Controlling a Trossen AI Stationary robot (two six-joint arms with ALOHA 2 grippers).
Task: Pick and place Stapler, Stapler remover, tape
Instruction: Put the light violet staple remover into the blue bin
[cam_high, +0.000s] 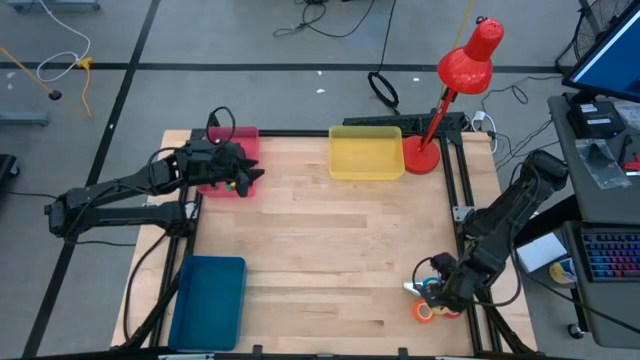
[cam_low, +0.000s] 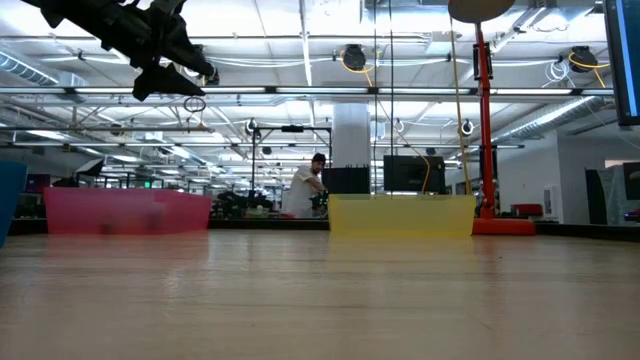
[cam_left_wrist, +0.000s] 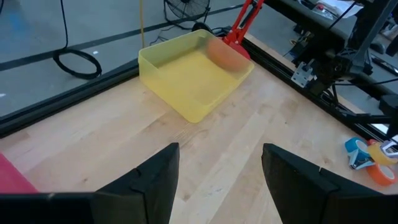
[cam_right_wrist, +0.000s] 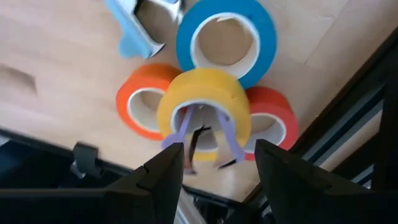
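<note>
My right gripper (cam_right_wrist: 214, 158) just above the yellow tape (cam_right_wrist: 204, 112), jaws parted astride it, left gripper (cam_left_wrist: 217, 180) wide, empty, over the pink tray (cam_high: 236, 160).

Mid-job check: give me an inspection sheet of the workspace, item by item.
Surface: wooden table, middle bare.
Job's things: tape rolls, blue, orange, yellow and red, clustered at the right front corner; a blue-handled tool beside them.
Clutter: pink tray, yellow tray, blue tray, red lamp.
Pincers: left pincer open, above the pink tray; right pincer low over the yellow roll, grip unclear.
Cables: loose on the floor.
Surroundings: person far behind.
</note>
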